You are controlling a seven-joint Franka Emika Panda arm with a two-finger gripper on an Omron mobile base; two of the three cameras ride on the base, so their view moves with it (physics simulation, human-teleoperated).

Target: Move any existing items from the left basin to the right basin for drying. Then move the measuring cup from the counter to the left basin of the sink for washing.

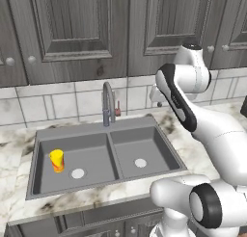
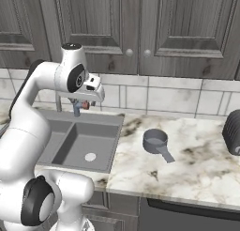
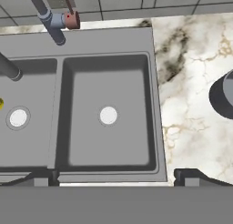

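Above the right basin (image 3: 108, 141) hovers the hand (image 3: 113, 175), fingers apart, holding nothing.

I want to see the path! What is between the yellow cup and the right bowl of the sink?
In the left base view, the yellow cup stands in the left basin. Only bare basin floor and the central divider separate it from the right basin.
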